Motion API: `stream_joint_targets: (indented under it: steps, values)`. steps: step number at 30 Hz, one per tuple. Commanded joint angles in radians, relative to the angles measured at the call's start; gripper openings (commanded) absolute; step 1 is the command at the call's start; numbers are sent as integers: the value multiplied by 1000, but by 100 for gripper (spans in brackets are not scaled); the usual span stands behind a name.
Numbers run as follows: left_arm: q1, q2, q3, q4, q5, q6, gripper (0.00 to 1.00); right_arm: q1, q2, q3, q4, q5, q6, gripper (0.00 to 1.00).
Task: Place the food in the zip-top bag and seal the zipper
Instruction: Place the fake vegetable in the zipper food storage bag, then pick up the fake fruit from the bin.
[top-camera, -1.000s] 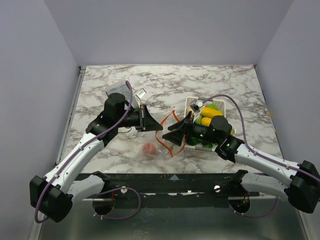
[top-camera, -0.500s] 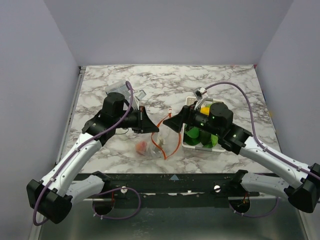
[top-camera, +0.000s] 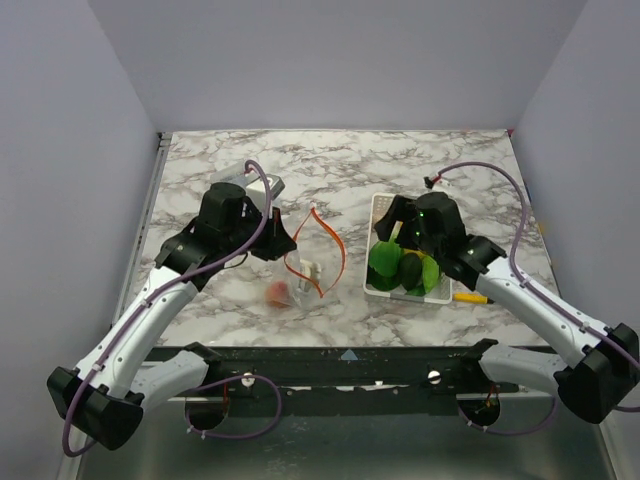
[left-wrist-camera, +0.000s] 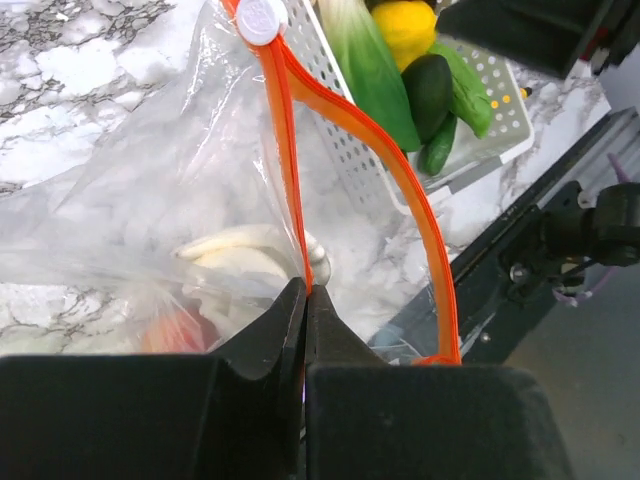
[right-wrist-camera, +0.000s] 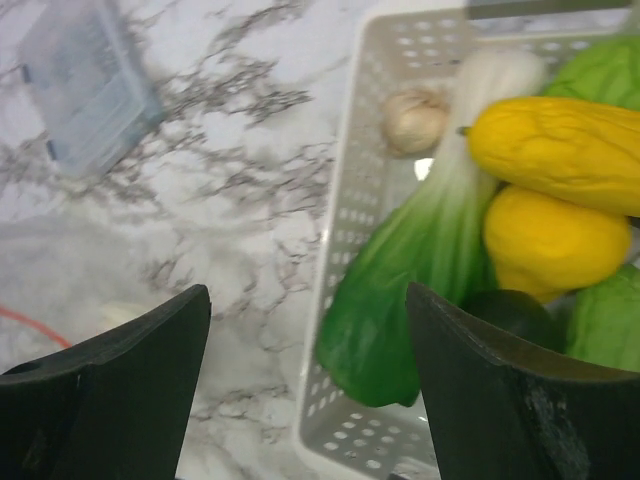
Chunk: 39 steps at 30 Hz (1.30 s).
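The clear zip-top bag (top-camera: 300, 275) stands at table centre, its orange zipper (top-camera: 333, 240) looped open. My left gripper (left-wrist-camera: 305, 292) is shut on the zipper strip (left-wrist-camera: 288, 150) and holds the mouth up. A white mushroom (left-wrist-camera: 240, 255) and a red fruit (top-camera: 278, 293) lie inside the bag. My right gripper (right-wrist-camera: 308, 310) is open and empty above the left rim of the white basket (right-wrist-camera: 345, 270). The basket holds a leafy green (right-wrist-camera: 400, 290), yellow pieces (right-wrist-camera: 555, 150), a garlic bulb (right-wrist-camera: 415, 118) and a dark cucumber (left-wrist-camera: 428, 85).
A flat grey-clear packet (right-wrist-camera: 85, 85) lies on the marble behind the bag. A thin yellow stick (top-camera: 468, 297) lies at the basket's near right. The table's front edge and black rail (left-wrist-camera: 560, 230) run just in front of the bag.
My right gripper has moved right and back, over the basket. My left gripper has drawn the zipper left. The bag stands about as tall as before.
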Motion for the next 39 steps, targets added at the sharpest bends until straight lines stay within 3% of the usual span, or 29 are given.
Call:
stream_joint_targets:
  steps: [1, 9, 16, 24, 34, 39]
  values:
    - [7, -27, -100, 101, -36, 65, 0, -138, 5, -61, -12, -36, 99, 81]
    - [7, -1, -116, 106, 23, 66, 0, -322, 60, -93, 11, -48, 156, 81]
    - [7, 17, -122, 90, 21, 82, 0, -322, 109, -64, 40, 135, -100, 89]
    - [6, 22, -131, 95, -3, 95, 0, -322, 297, 63, 14, 115, -361, 96]
    - [7, 57, -127, 99, 28, 87, 0, -279, 314, 84, 39, 47, -450, 95]
    - [7, 57, -128, 97, 17, 89, 0, -273, 329, 125, -11, 59, -349, 95]
